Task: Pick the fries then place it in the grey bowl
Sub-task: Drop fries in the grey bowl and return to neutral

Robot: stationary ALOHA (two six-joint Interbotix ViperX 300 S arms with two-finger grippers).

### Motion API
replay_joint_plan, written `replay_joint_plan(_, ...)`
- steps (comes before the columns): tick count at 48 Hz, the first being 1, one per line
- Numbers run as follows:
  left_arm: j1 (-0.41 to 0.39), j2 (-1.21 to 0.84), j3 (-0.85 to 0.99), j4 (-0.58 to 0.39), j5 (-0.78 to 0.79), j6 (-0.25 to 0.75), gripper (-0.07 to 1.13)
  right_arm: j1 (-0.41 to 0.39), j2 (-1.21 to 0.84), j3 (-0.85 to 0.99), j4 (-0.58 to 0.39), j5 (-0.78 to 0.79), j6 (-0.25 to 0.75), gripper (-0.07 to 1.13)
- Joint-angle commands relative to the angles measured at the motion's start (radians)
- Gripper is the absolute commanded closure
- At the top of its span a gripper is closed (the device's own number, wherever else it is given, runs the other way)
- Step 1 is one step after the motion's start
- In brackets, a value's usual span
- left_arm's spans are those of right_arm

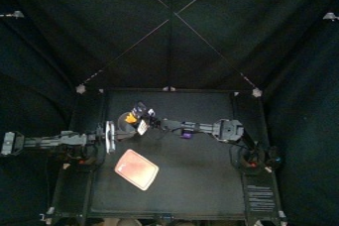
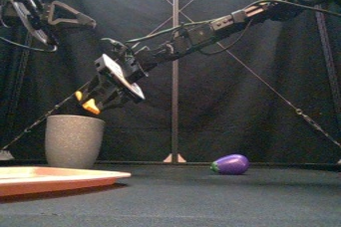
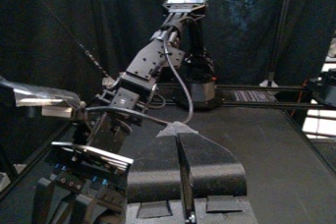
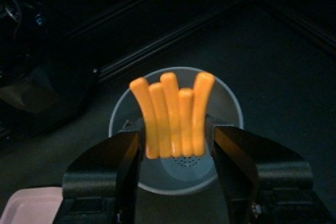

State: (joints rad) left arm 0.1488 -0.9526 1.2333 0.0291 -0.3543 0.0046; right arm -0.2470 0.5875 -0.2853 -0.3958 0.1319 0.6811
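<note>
The fries (image 4: 175, 115), a bunch of orange sticks, stand upright between the jaws of my right gripper (image 4: 179, 154), which is shut on their lower part. Directly beneath them is the open mouth of the grey speckled cup (image 4: 197, 169). In the front view the fries (image 2: 90, 103) hang just above the cup (image 2: 76, 141) at the left, with the right gripper (image 2: 114, 84) tilted over them. From above, the fries (image 1: 131, 121) show at the table's back left. My left gripper (image 3: 183, 135) is shut and empty, resting at the left (image 1: 106, 137).
A pink tray (image 1: 137, 169) lies in front of the cup, toward the table's front (image 2: 54, 179). A purple eggplant toy (image 2: 230, 163) sits right of the cup, under the right arm (image 1: 189, 137). The right arm (image 3: 157, 61) stretches across the table's back.
</note>
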Motion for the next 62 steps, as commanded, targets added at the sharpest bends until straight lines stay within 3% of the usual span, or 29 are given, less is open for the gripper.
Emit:
replay_joint_plan(1,-0.003,0.005,-0.023,0.003,-0.011,0.000,1.07,-0.005,-0.006,-0.064,-0.008,0.051,-0.003,0.21)
replay_joint_plan(9,-0.003,0.005,-0.021,0.002,-0.011,0.002,1.07,0.006,0.008,-0.091,-0.025,0.095,-0.006,0.06)
replay_joint_plan(21,-0.003,0.005,-0.021,0.005,-0.011,0.000,1.07,0.043,-0.043,-0.048,-0.046,0.098,-0.005,0.05)
replay_joint_plan(30,-0.003,0.005,-0.014,0.003,-0.009,0.002,1.07,0.106,-0.190,0.132,-0.101,0.051,-0.003,0.05)
replay_joint_plan(39,-0.003,0.005,-0.012,0.009,-0.009,0.002,1.07,0.129,-0.376,0.410,-0.135,-0.110,0.005,0.05)
replay_joint_plan(53,-0.003,0.005,-0.005,0.017,-0.009,0.002,1.07,0.115,-0.578,0.787,-0.137,-0.525,-0.008,0.05)
replay_joint_plan(62,0.002,0.005,0.005,0.026,-0.006,0.002,1.07,0.087,-0.660,0.923,-0.138,-0.604,-0.023,0.05)
